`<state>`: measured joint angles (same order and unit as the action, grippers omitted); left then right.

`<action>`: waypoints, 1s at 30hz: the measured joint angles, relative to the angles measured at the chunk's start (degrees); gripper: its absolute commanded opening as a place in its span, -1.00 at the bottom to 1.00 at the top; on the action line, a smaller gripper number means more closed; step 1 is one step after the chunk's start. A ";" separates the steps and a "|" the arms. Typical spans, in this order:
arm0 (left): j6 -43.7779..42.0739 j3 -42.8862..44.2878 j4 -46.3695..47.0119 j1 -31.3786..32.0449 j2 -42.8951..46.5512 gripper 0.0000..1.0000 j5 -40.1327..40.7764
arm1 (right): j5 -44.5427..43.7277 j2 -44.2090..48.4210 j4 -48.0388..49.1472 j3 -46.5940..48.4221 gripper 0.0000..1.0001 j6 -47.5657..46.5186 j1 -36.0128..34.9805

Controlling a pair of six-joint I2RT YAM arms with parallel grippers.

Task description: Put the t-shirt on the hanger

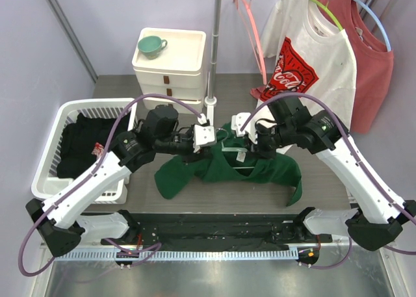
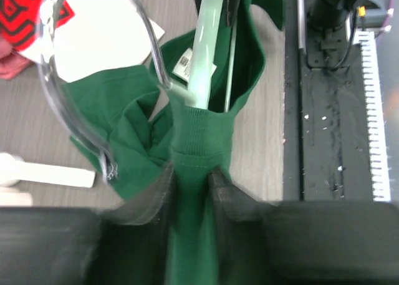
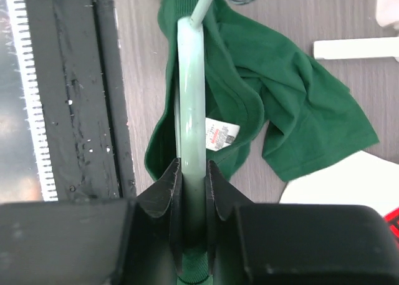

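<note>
While the plain dark green t-shirt is held up crumpled above the grey table in the middle of the top view, both arms reach in over it. The left gripper is opening at the shirt's ribbed neck band, with green cloth between its two black fingers. The right gripper is clamped tight on one arm of the thin pale mint-green hanger. That arm of the hanger goes into the neck hole of the t-shirt, close by the small white label. The silver wire hook curves over the cloth beside the neck hole. A white basket holding black clothes sits at 9 o'clock from the t-shirt. White drawers with a teal cup on top stand at 11 o'clock. A white shirt with red print hangs at 1 o'clock, with a faded red shirt next to it.
</note>
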<state>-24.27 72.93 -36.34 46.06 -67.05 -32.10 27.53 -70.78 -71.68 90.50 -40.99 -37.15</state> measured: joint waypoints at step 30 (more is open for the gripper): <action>0.39 1.20 -14.40 -17.31 6.16 1.00 -0.28 | -34.21 25.07 -6.88 -8.63 -0.99 19.65 11.43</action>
<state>-23.88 74.13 -50.74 28.75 -60.88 -32.38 -6.68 -45.71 -78.56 81.87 -21.34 -25.71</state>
